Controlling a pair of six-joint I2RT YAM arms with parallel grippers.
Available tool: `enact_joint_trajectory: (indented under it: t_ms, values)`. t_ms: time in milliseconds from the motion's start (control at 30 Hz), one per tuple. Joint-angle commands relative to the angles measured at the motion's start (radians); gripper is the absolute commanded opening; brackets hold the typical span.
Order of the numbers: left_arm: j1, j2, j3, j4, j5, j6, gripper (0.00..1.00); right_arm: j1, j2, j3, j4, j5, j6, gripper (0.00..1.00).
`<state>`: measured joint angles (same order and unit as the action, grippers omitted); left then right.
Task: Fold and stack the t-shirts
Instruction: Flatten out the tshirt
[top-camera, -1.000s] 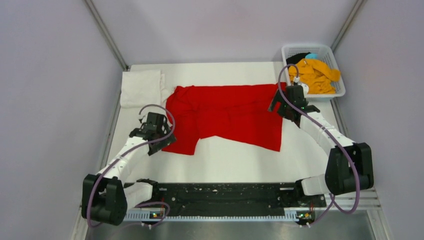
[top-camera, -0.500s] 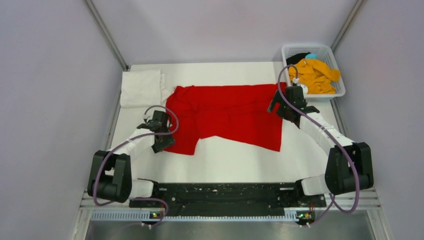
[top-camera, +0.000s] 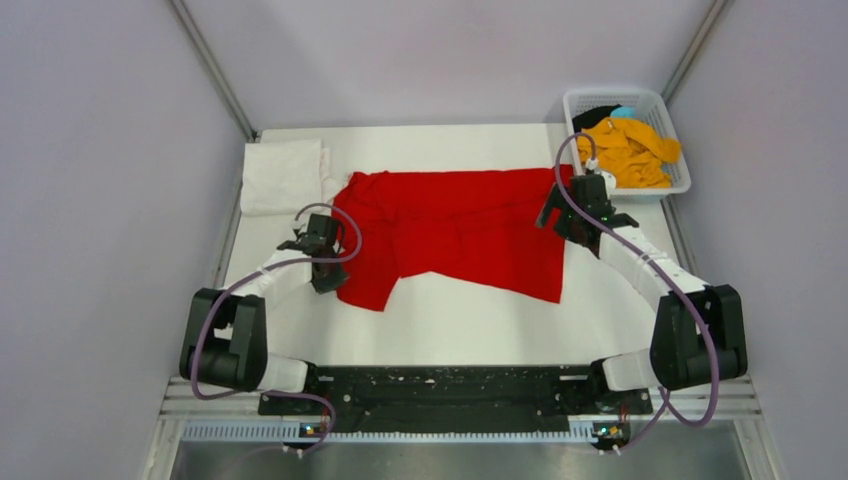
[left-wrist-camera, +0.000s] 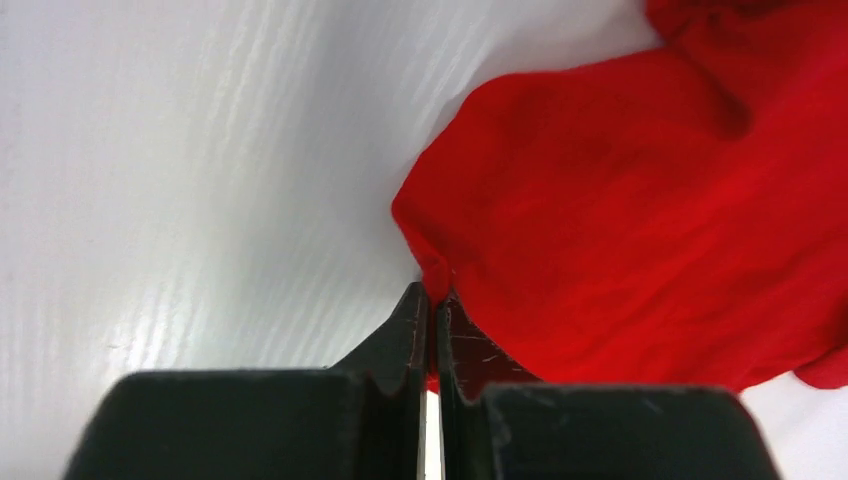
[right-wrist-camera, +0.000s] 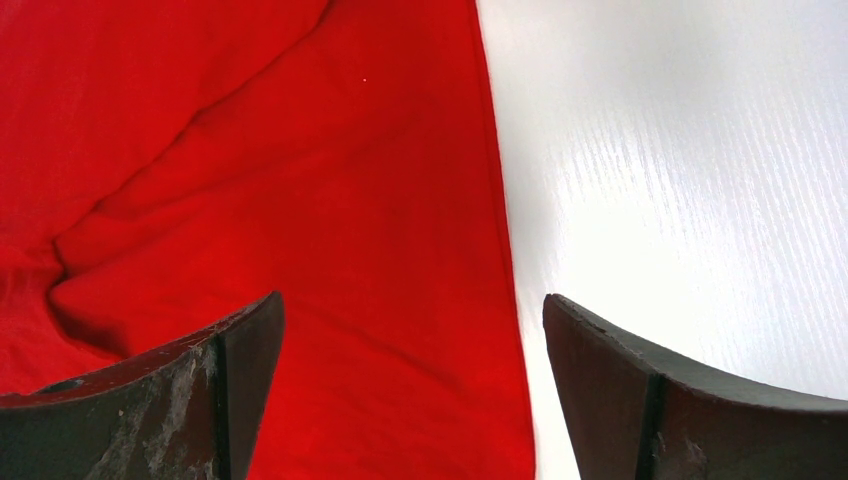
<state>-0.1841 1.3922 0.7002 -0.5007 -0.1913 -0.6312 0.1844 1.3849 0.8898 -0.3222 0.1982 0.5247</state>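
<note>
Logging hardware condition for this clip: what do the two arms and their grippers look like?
Both arms share one build: the left arm and right arm have white links between bulky black joint housings. A greyish-purple cable loops along each. The left gripper and right gripper are black, with flat, tapering fingers scuffed pale by scratches.

Top view overhead; wrist views close, seemingly sharing red t-shirt (top-camera: 450, 225).
</note>
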Motion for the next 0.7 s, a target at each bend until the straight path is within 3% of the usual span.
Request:
enact_joint_trajectory:
  t_ms: [0,200,367,667]
  values:
    - [-0.002,0.051,0.004,0.077,0.100,0.004,0.00,-0.006,-0.054,-0.010,-0.008,0.028,-0.008,0.99]
    - [-0.002,0.011,-0.019,0.172,0.161,-0.008,0.00,0.010,-0.133,-0.108,-0.149,0.018,0.038,0.99]
    - [-0.002,-0.029,-0.035,0.169,0.162,-0.019,0.00,0.153,-0.111,-0.151,-0.296,0.087,0.116,0.98]
    - [-0.001,-0.097,-0.036,0.104,0.098,0.002,0.00,0.185,-0.093,-0.250,-0.213,0.006,0.195,0.82]
